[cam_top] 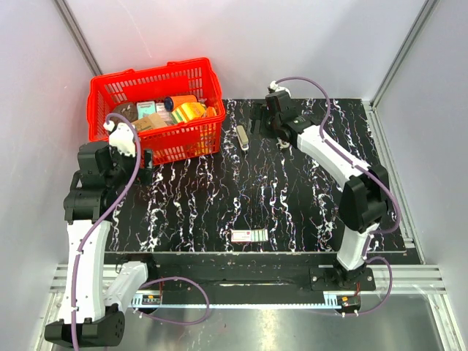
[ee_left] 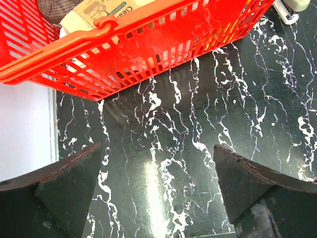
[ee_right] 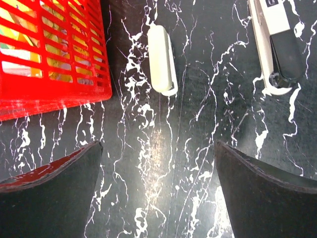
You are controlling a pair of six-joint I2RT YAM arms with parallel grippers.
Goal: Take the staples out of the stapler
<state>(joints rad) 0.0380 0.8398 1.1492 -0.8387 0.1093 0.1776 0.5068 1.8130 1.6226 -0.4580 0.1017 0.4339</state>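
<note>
**A:** Item and location?

**B:** Stapler [cam_top: 242,137]. Far part of counter [cam_top: 292,197], toward 12 o'clock. Just at 3 o'clock of red basket [cam_top: 183,142], apart from its wall. Lying flat, long axis roughly 12-to-6.

**A:** Appearance?

**B:** Slim, pale beige-grey top, rounded ends, shut. Pale base barely showing beneath.

**A:** Jaws?

**B:** Right jaws spread wide, holding nothing, near the stapler at its 2 o'clock, not touching. Left jaws spread likewise, holding nothing, near basket's 7 o'clock corner.

**A:** Step in hand?

**B:** By judgement, approach for a first grasp. Best done centred over the body, straddling the narrow sides at mid-length. Close gently, since a glossy counter invites skidding. Keep off the basket wall. Probably calls for the second arm to pin the base during opening.

**A:** Other stock?

**B:** Flat printed box [cam_top: 249,235], toward 6 o'clock, well apart.
</note>
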